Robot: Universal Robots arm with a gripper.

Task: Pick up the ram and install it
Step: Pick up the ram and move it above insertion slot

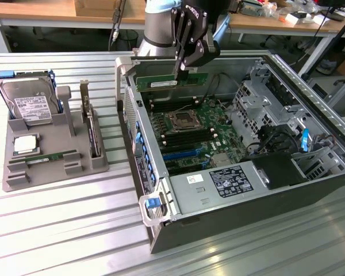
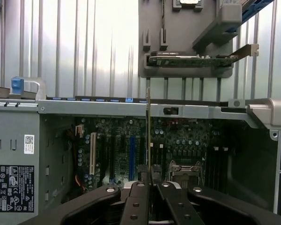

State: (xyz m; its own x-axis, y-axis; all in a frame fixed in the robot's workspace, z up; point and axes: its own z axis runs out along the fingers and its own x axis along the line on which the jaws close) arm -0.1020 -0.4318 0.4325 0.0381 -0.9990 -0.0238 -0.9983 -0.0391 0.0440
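Note:
My gripper (image 1: pixel 187 68) is shut on the ram (image 1: pixel 169 81), a long green stick with black chips and a white label. It holds the stick level, above the rear part of the open computer case (image 1: pixel 310 98). The stick hangs over the motherboard (image 1: pixel 215 123), above the dark memory slots (image 1: pixel 181 137) beside the processor socket (image 1: pixel 180 119). In the wrist view the ram (image 2: pixel 148 131) shows edge-on as a thin line rising from between the black fingers (image 2: pixel 136 201). A second, alike stick (image 1: pixel 52 156) lies in the grey holder (image 1: pixel 23 175) at the exterior view's left.
The grey holder also carries a hard drive (image 1: pixel 29 103), a square silver processor chip (image 1: pixel 24 144) and an upright expansion card (image 1: pixel 92 129). The case's side wall (image 1: pixel 132 132), drive cage (image 1: pixel 264 95) and power supply (image 1: pixel 218 184) surround the motherboard. The ribbed metal table (image 1: pixel 63 230) lies all around.

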